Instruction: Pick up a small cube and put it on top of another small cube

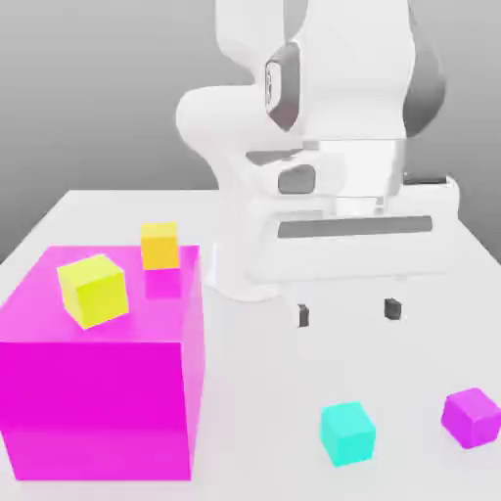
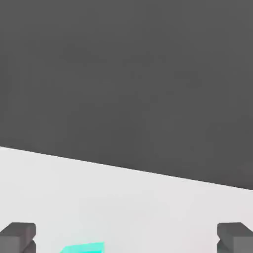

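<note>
Starting at the exterior view's left, a big magenta block [image 1: 98, 391] sits on the white counter [image 1: 254, 391], with a yellow cube [image 1: 94, 290] resting tilted on its top and an orange cube [image 1: 159, 245] further back along its far edge. Moving right, the claw [image 1: 347, 312] hangs above the counter with its fingers spread wide and nothing between them. Nearer the front lies a teal cube [image 1: 347, 432], loose on the counter, and just beyond it to the right a purple cube [image 1: 472, 417], the two near each other but apart. I'd say the pick-up hasn't begun; this looks like the approach. In the hand view a sliver of teal shows between the fingertips [image 2: 18, 235]. Next the claw needs to centre over the teal cube, drop and close.
</note>
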Available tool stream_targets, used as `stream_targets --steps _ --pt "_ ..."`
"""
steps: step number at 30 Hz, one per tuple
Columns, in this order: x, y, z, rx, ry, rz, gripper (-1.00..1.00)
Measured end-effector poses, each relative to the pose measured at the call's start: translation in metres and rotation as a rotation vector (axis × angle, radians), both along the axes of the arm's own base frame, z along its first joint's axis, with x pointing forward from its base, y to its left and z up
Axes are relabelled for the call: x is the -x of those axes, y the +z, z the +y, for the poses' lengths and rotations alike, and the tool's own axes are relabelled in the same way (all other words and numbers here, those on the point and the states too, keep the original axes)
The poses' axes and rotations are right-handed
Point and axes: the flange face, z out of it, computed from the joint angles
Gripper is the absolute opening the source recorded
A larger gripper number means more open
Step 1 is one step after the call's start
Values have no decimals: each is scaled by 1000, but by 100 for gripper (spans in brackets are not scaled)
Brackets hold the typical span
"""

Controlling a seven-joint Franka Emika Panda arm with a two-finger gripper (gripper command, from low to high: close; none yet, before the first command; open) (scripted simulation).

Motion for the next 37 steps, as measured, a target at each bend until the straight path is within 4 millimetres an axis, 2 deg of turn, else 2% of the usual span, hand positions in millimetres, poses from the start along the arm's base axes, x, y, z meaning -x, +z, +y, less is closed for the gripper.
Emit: stream_targets --steps 5,10,11,18,23,24,27,29,30,32,34,35,37 --pt "33 -93 17 14 49 145 0" --pt "38 -154 19 14 54 169 0" --pt "39 -164 19 15 55 169 -100" --pt "39 -166 19 15 55 169 -100" --pt "39 -117 19 15 55 169 -100" --pt "39 -107 27 18 82 169 -100" --pt "43 -83 98 36 316 168 -100" --pt "53 -66 148 49 477 165 -100" --pt "59 -65 169 56 547 163 -100" --pt "64 -81 186 61 600 161 -100" --pt "66 -106 190 63 614 161 -100" --pt "66 -114 191 63 616 161 100" --pt "66 -114 191 63 616 161 100"
